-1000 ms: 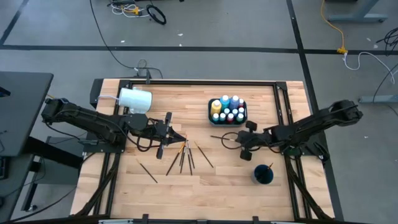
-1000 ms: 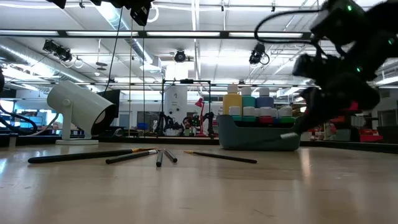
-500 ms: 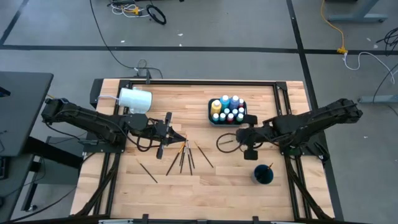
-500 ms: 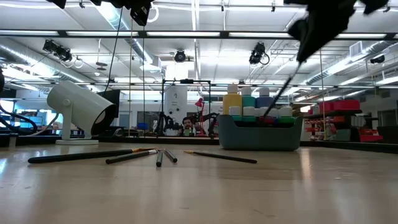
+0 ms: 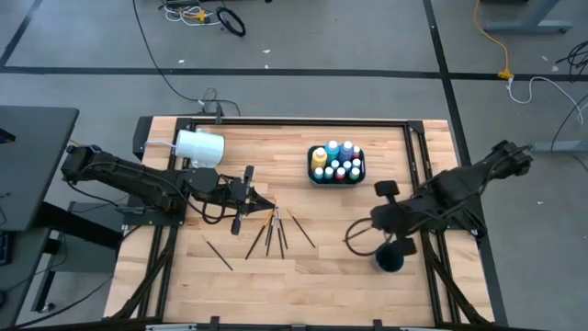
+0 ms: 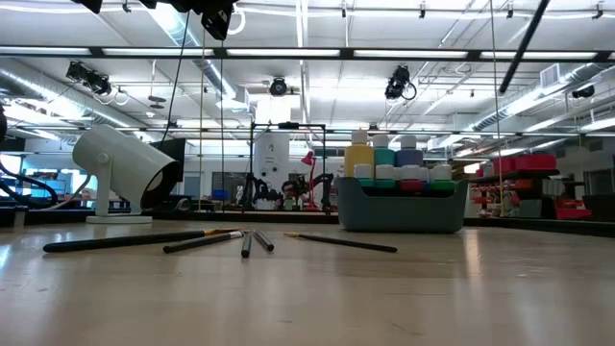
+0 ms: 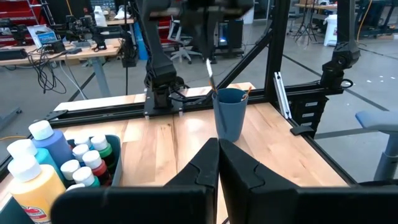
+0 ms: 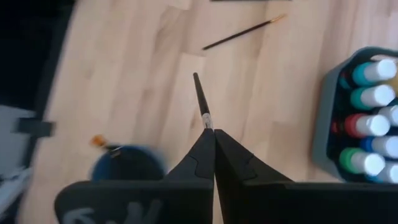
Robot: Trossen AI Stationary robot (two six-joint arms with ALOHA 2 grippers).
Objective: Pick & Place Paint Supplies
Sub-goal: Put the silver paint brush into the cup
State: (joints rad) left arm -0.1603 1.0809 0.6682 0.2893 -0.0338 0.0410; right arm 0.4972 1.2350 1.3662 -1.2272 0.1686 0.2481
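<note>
High view, right arm: I see my right claw (image 5: 390, 241) up over the blue cup (image 5: 389, 259) at the tabletop's (image 5: 276, 276) right front; I cannot make out its fingers from here.
High view, left arm: my left claw (image 5: 260, 201) waits left of centre, just beside the loose brushes (image 5: 273, 230).
High view, supplies: the dark tray (image 5: 336, 164) of paint bottles sits right of centre toward the back; the brushes lie fanned out on the wood, one more (image 5: 219, 255) apart from them nearer the front left.
High view, other: a white lamp stands at the back left.
Low view, supplies: I see the tray (image 6: 401, 206) standing on the wood with a yellow bottle (image 6: 358, 158) tallest in it, pale caps in a row beside it; brushes (image 6: 252, 241) lie flat in front.
Low view, other: the white lamp stands on its base at left. Neither claw shows clearly here.
Left wrist view, claw: my left claw (image 7: 218, 149) has its fingers together with nothing between them.
Left wrist view, supplies: bottles (image 7: 46, 158) with pale caps stand in the tray; the blue cup (image 7: 230, 113) stands farther off with a brush tip at its rim, and another brush (image 7: 209, 73) hangs above it.
Right wrist view, claw: my right claw (image 8: 212, 138) is clamped on a thin dark brush (image 8: 201, 102), which sticks out past the fingertips.
Right wrist view, supplies: the blue cup (image 8: 129, 165) is below and to one side with an orange-tipped brush in it; one brush (image 8: 243, 32) lies on the wood; the tray (image 8: 367, 118) of bottles is at the edge.
</note>
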